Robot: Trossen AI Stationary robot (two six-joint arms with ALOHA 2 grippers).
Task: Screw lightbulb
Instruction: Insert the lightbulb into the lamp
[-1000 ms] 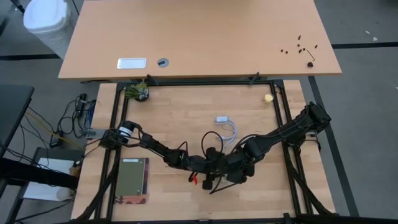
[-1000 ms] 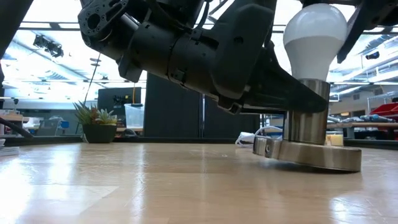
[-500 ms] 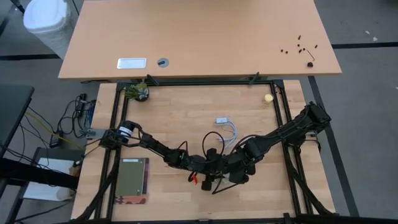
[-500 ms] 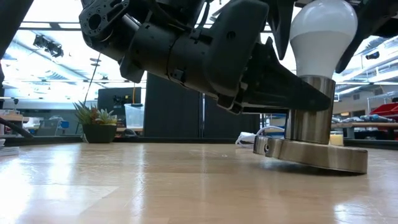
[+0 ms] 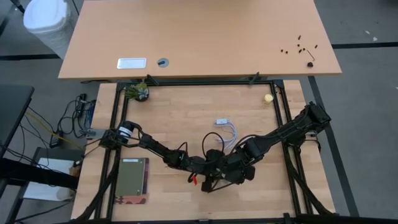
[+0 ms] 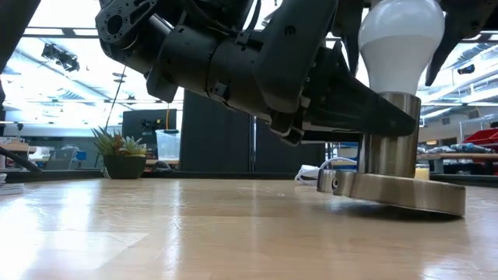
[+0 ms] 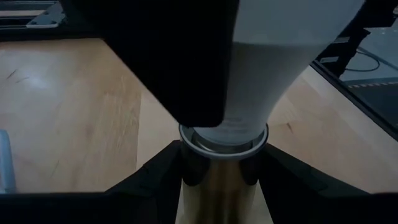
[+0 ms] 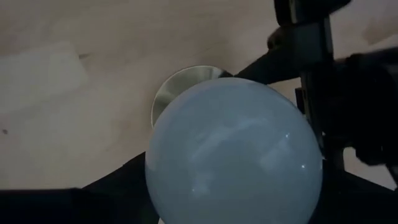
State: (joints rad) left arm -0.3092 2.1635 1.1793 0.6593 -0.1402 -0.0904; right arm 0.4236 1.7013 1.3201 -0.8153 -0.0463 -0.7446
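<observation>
Vs 0.5 s ago: small change only. In the low view the lightbulb [image 6: 401,43] sits a touch further left and its globe reads slightly lower; the socket base [image 6: 401,194] has slid a bit right, its far rim lifted just off the table [image 6: 194,233]. In the high view the cluster of the two wrists has stayed in place; arms the same pose.

Lightbulb location: upright in the metal socket stem at front centre of the table, neck down in the socket collar, globe up.

Left gripper [image 7: 217,168]: fingers spread around the socket stem, one dark finger [image 7: 155,177] on each side of the collar, apparently touching it. Holding the socket, not the bulb.

Right gripper [image 8: 233,205]: over the bulb from above, dark fingers either side of the globe. Looks pinched on the lightbulb, contact points mostly hidden by the globe itself.

View differences:
- High view: both arms meet at front centre, left arm [image 5: 155,148] from the left edge, right arm [image 5: 286,134] from the right. Bulb and socket hidden under the wrists. White cord [image 5: 227,127] lies just behind them. Potted plant [image 5: 137,92] at back left, small yellow ball [image 5: 268,98] at back right, book [image 5: 132,180] at front left.
- Low view: only one showing the base tilt and the full bulb-on-stem profile.
- Left wrist view: shows the bulb neck [image 7: 233,124] seated in the collar ring.
- Right wrist view: straight down on the globe, edge of the base disc [image 8: 177,84] visible behind it.
</observation>
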